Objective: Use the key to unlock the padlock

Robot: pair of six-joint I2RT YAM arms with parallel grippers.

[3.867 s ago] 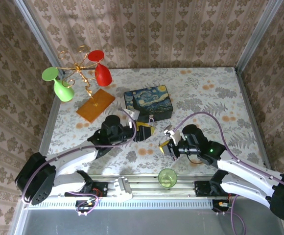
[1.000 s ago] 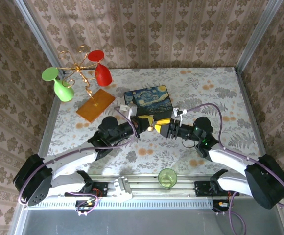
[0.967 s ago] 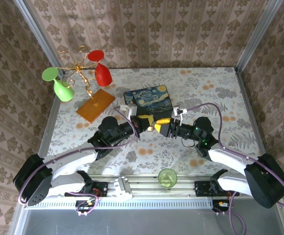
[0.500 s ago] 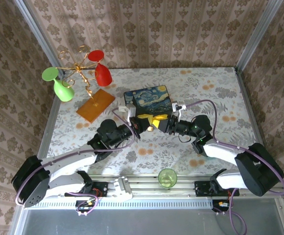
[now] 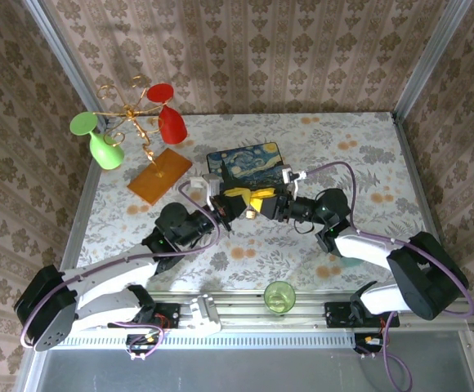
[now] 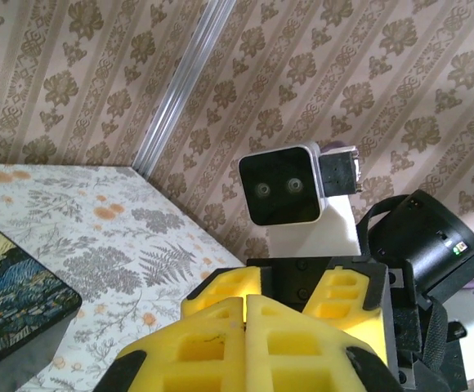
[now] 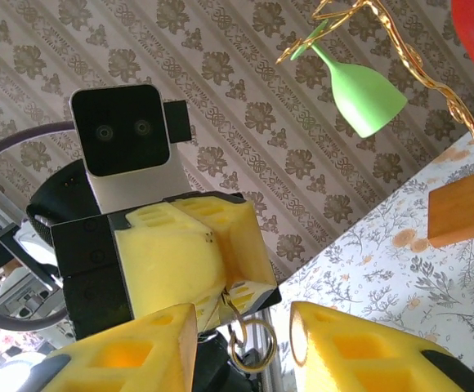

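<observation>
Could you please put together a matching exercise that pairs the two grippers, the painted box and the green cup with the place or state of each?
Things:
A. left gripper
B. right gripper
C. painted box
D. green cup

Places or states:
1. at the near edge of the table
2. fingers apart
3. fingers closed together
4. lying just on the far side of both grippers

Pairs: A-3, B-2, C-4, D-1.

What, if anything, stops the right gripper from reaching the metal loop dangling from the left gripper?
Probably nothing, so yes. In the right wrist view the metal loop hangs from the left gripper's shut fingertips, right between the right gripper's open fingers, with nothing in the way.
</observation>
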